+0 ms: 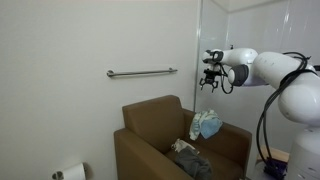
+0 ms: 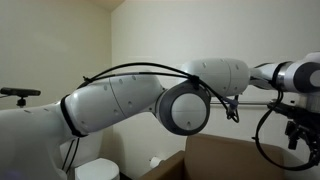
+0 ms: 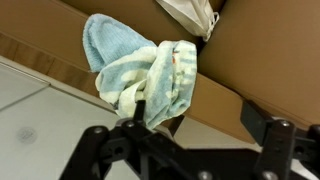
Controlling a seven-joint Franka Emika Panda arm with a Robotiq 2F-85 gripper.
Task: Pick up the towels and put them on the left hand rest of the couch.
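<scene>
A light blue and pale green towel lies draped over an arm rest of the brown couch. In the wrist view the same towel hangs over the brown arm rest. A dark grey towel lies crumpled on the seat. My gripper is open and empty, well above the blue towel and apart from it. In the wrist view its fingers stand apart with nothing between them. It also shows at the right edge of an exterior view.
A metal grab bar is on the wall above the couch. A toilet paper roll sits low beside it. A pale cloth shows at the top of the wrist view. The arm's body fills an exterior view.
</scene>
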